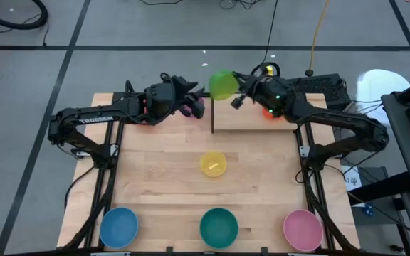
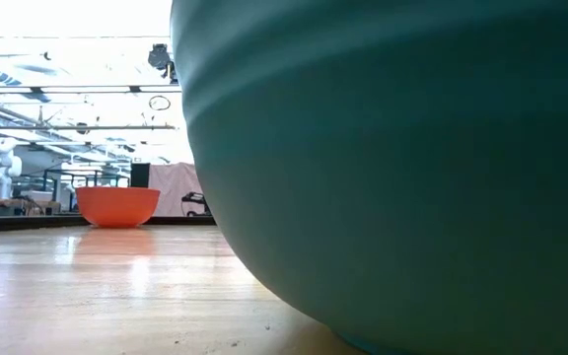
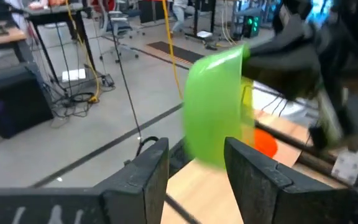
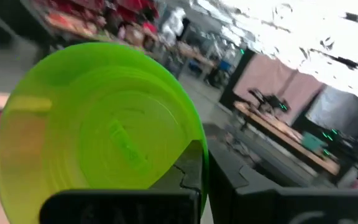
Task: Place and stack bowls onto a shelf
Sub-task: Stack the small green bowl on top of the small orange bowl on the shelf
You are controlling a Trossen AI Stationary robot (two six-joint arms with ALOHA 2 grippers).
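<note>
Right gripper (image 1: 235, 91): at the far edge of the bench (image 1: 162, 185), fingers pinching the rim of the green bowl (image 1: 223, 84).
Green bowl: held tilted on edge in the air, beyond the far edge of the bench, near the post (image 1: 213, 114).
Left gripper (image 1: 193, 99): just beside the green bowl on its left, fingers (image 3: 143, 174) spread apart, holding nothing.
Shelf (image 1: 251, 121): at the far right of the bench, a red-orange bowl (image 1: 269, 112) showing under the right arm.
Purple bowl (image 1: 188, 109): under the left gripper, mostly hidden.
Yellow bowl (image 1: 213, 163): mid-bench, alone.
Near edge: blue bowl (image 1: 119, 227), teal bowl (image 1: 218, 227) and pink bowl (image 1: 302, 229) in a row, well apart.
Low view: teal bowl fills most of it; an orange bowl (image 2: 116, 205) sits farther back.
</note>
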